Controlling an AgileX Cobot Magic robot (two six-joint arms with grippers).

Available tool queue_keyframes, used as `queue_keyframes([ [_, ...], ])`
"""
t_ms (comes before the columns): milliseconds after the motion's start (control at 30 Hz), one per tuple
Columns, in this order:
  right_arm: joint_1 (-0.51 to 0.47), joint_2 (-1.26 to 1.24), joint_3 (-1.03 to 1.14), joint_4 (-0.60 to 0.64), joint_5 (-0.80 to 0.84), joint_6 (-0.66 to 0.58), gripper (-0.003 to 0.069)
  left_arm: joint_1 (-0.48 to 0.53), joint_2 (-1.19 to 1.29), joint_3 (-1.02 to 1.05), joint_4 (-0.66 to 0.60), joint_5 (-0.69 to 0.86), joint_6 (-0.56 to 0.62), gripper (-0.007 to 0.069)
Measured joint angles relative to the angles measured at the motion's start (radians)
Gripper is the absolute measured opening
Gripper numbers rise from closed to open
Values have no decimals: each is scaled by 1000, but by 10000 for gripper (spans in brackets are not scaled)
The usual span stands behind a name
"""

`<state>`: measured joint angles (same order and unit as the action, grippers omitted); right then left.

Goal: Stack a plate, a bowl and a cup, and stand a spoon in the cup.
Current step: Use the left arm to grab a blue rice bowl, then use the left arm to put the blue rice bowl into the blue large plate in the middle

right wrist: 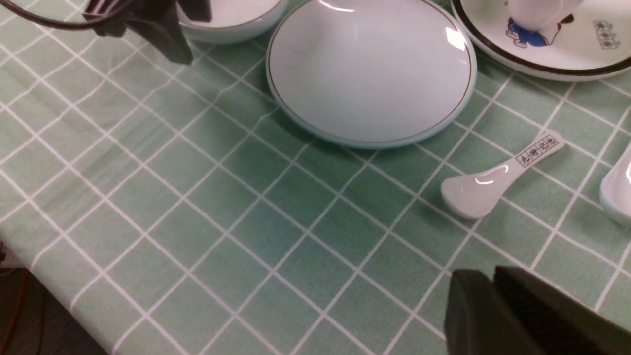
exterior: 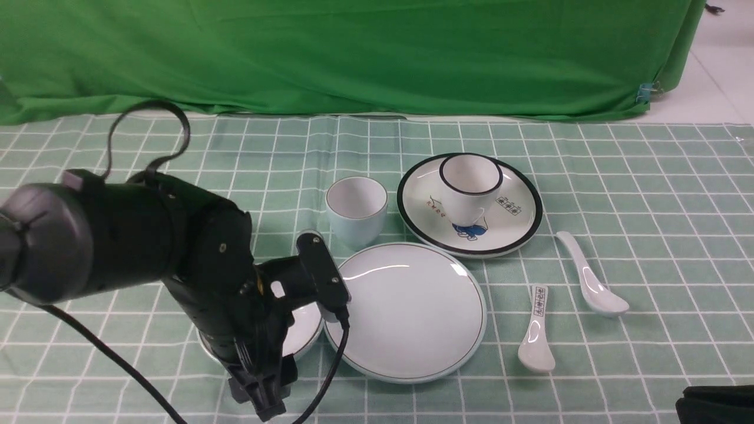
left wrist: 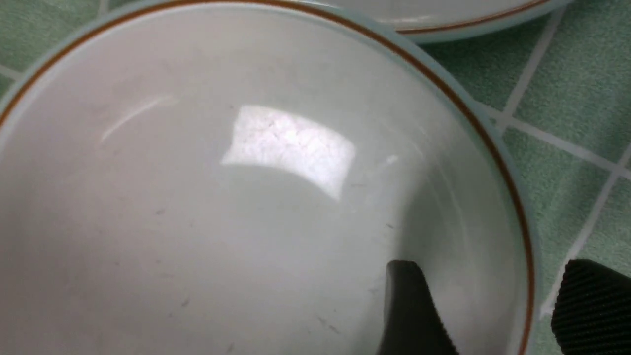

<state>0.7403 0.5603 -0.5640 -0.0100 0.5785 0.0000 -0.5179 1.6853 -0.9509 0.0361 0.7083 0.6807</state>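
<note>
Closest lies the bowl [left wrist: 246, 197], on the cloth [exterior: 589, 176] just left of the plate [exterior: 412, 312]; glazed ceramic, I judge it stiff, slick and breakable, best pinched at the rim. My left claw [left wrist: 488, 276] stands wide open astride that rim, one finger inside, one outside, holding nothing; right claw [right wrist: 498, 301] looks closed, empty

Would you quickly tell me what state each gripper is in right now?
Left gripper: open, jaws either side of the bowl's rim, not gripping it.
Right gripper: shut, holding nothing.

the bowl [exterior: 303, 331] lies left of the plate [exterior: 412, 312], the cup [exterior: 356, 209] behind them.
</note>
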Motion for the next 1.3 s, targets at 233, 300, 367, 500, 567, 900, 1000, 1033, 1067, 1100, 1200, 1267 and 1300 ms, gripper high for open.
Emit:
queue_keyframes([
  [233,1,0,0,0,-3,-6,90,0,8,-7,-5,-12,0,85],
  [300,1,0,0,0,-3,-9,90,0,-1,-10,-6,-6,-3,64],
  [367,1,0,0,0,-3,-9,90,-3,-19,-15,-5,11,-30,51],
  [500,1,0,0,0,-5,-9,90,-49,-94,-35,19,78,-150,27],
  [567,1,0,0,0,-10,-9,90,-98,-150,-70,42,103,-191,24],
  [900,1,4,0,0,-18,-10,90,-256,-53,-240,41,28,-192,24],
  [1000,1,5,0,0,-19,-8,90,-273,25,-263,41,-19,-190,24],
  [1033,1,5,0,0,-19,-8,90,-273,61,-276,49,-25,-190,24],
  [1067,1,5,0,-1,-19,-5,90,-274,83,-285,53,-26,-189,24],
  [1100,1,5,0,-1,-19,-5,90,-274,99,-292,60,-26,-189,24],
  [1200,1,5,0,-1,-19,0,90,-274,134,-303,60,-42,-179,24],
  [1267,1,5,0,-1,-19,0,90,-274,142,-308,46,-44,-153,24],
  [1300,1,5,0,-1,-19,0,90,-274,146,-309,36,-45,-143,24],
])
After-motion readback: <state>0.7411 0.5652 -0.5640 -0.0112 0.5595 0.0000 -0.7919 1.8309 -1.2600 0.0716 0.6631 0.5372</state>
